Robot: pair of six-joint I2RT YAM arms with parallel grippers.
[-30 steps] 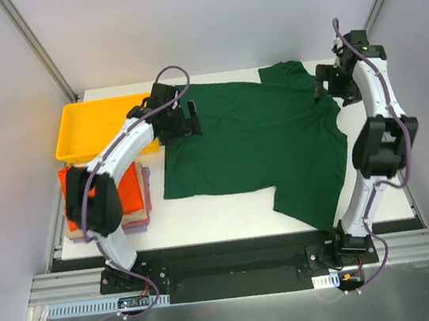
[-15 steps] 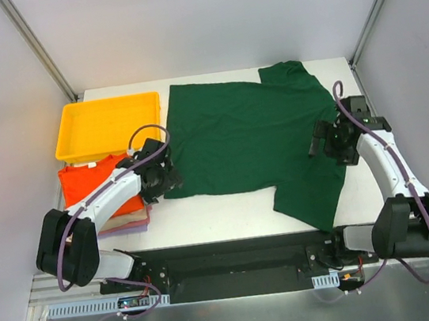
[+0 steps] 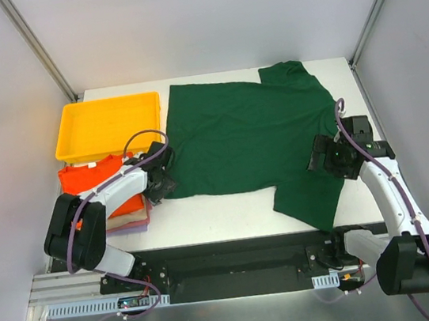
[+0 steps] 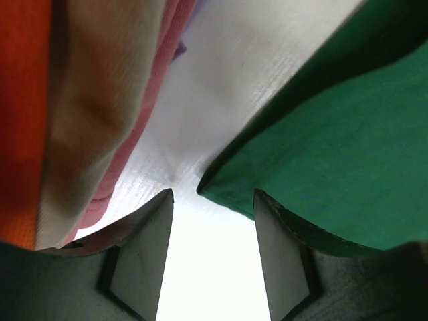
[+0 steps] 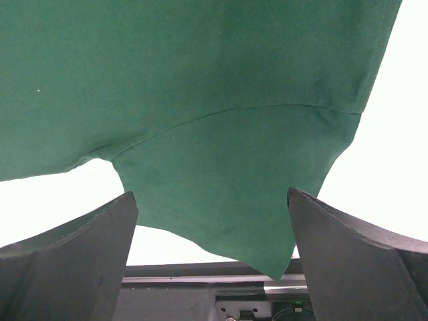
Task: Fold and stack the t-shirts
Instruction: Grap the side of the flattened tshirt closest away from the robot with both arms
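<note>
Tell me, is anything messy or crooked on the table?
Yes. The green shirt lies flat and unfolded, turned a bit crooked, and its near sleeve reaches the table's front edge. The stack beside it is uneven too: the lower shirts poke out from under the orange one. Nothing looks torn or spilled.

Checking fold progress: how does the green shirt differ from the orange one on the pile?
The green t-shirt lies spread out unfolded, sleeves showing; the orange t-shirt is folded. The green t-shirt covers much of the table; the orange t-shirt shows a far smaller patch. Green lies alone on the table; orange tops a pile of paler shirts beside the yellow tray. Both are plain cloth.
</note>
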